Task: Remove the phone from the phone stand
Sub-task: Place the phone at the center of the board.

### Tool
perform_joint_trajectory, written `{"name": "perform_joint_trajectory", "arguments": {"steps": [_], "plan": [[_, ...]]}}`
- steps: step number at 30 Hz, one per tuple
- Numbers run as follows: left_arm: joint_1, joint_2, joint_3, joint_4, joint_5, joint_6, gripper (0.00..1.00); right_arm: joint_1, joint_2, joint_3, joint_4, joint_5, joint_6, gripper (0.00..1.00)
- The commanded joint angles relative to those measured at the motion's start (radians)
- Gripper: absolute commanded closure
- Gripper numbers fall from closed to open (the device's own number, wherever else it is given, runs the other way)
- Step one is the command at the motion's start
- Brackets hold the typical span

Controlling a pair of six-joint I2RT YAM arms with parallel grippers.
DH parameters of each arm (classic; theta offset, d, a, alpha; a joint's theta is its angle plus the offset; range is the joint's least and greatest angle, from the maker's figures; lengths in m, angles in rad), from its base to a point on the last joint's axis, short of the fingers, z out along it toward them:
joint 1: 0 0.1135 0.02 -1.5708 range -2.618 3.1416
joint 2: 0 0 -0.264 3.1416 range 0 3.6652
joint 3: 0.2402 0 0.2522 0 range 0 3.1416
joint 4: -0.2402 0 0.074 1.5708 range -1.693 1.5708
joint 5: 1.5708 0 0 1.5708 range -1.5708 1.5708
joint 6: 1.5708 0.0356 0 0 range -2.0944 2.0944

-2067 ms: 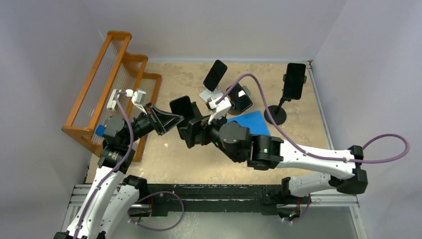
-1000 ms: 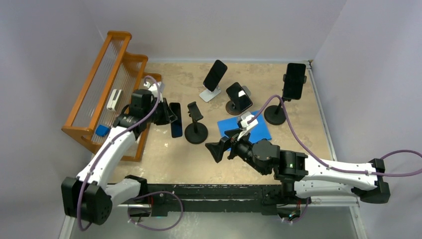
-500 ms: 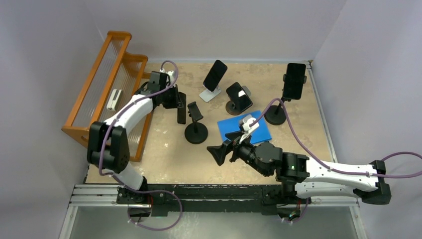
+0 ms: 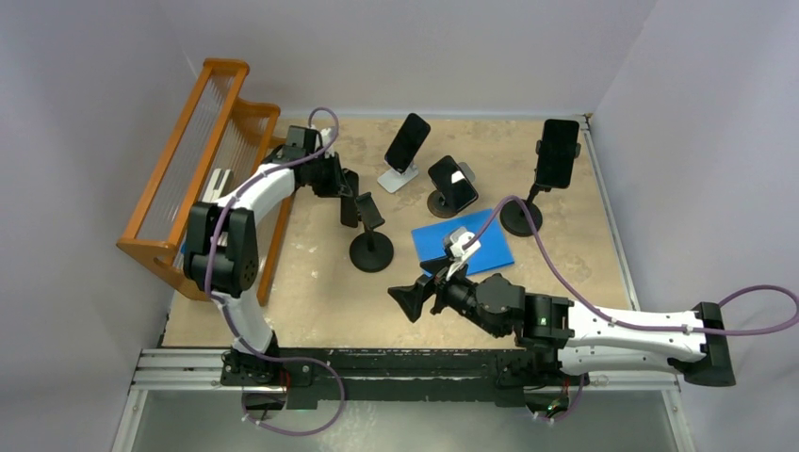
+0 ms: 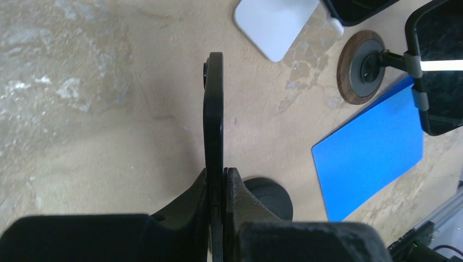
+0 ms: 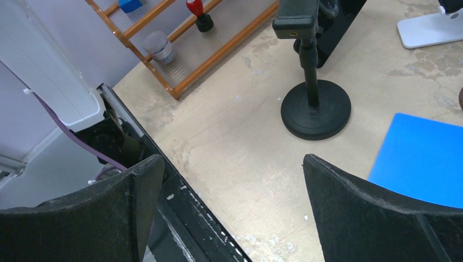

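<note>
A: Where is the phone?

B: In the left end effector, whose fingers pinch its lower end across the thin faces. The wrist view shows it edge-on, above the table. From above it hangs just beside the head of the black phone stand, and the cradle looks empty.

A: So what does the step call for?

B: Probably carrying it clear and laying it down. The grip sits at one end, so the phone could swing in it. The arm would do well to move slowly, keep away from the stand's head, and bring the phone down flat before letting go. The blue mat seems a fair place for it.

A: And the right end effector?

B: Spread wide and holding nothing, high over the near side of the table.

A: The surroundings?

B: A mottled tan top, hard and smooth by the look of it. A wooden rack runs along the left edge, three more phones sit on stands at the back, and pale plain walls close it in.
</note>
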Motion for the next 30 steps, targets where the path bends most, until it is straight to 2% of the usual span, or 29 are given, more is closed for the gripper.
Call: {"name": "perform_joint_trajectory", "arguments": {"steps": [1,17,23,30], "plan": [[0.018,0.061,0.127,0.008,0.12,0.003,1.0,0.004,-0.018,-0.013,0.074,-0.021,-0.004,0.01],[0.022,0.198,0.194,-0.037,0.07,0.014,1.0,0.004,-0.044,-0.042,0.055,-0.016,0.014,0.01],[0.038,0.214,0.188,-0.038,0.057,0.019,0.91,0.004,-0.033,-0.037,0.053,-0.012,0.012,0.01],[0.05,0.225,0.181,-0.04,0.049,0.018,0.84,0.004,-0.025,-0.032,0.046,-0.004,0.013,0.01]]}}
